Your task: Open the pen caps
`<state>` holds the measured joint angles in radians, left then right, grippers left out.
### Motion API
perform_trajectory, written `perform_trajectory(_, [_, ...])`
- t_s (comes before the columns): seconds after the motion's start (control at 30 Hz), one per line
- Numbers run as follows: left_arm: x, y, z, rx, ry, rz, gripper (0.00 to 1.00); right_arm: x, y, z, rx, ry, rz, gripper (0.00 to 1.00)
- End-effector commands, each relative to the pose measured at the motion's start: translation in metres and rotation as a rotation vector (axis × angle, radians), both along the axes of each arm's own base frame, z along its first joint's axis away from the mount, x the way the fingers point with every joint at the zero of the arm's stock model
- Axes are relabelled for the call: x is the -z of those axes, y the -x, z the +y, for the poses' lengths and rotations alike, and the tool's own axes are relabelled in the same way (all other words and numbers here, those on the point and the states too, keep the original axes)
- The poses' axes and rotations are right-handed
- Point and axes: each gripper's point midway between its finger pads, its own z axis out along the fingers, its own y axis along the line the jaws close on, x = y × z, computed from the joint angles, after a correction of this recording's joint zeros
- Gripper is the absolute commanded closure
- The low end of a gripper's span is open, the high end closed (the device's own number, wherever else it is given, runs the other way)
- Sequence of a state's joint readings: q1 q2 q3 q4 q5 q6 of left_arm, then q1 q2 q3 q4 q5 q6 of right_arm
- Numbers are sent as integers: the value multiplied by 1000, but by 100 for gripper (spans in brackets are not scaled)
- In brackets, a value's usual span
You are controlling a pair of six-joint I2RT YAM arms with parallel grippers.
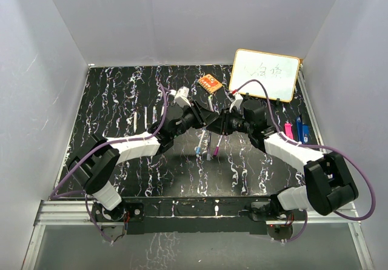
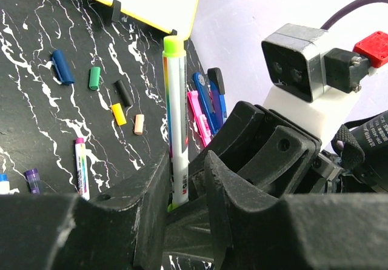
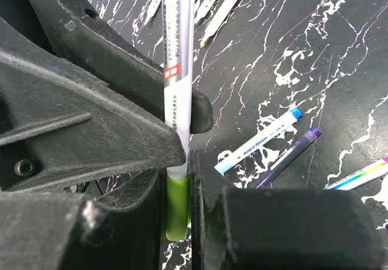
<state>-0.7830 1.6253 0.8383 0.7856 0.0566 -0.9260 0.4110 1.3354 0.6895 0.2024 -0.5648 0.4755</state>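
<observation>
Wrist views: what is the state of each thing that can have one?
lime cap: still on its marker.
right gripper: shut on the lime cap.
left gripper: fingers on both sides of the marker; grip cannot be told.
loose caps: off, lying on the table.
whiteboard: standing, with writing on it.

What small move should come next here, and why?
Probably the right gripper should pull straight back along the pen, away from the left gripper. It is shut on the green cap, and the barrel sits between the left fingers, though I cannot judge how firmly they hold it.
</observation>
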Motion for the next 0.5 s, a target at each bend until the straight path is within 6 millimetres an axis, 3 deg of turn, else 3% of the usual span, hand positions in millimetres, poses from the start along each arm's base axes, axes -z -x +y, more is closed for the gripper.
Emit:
perform_trajectory(0.0, [-36,-7,-3,-3,47,-89,73,-11,5,8,-45,-11,-52,100])
perform_trajectory(0.13, [-36,-8,-4,-2,45,-88,77,-13,7,9,-45,-12,-58,100])
perform_trajectory(0.33, [-39,-9,-2,-7,53,-98,100,-16,8,10,-54,-11,-61,100])
perform_trajectory(0.47, [-39,-13,5,-39,49,-96,100,-16,10,10,-56,-5,-64,100])
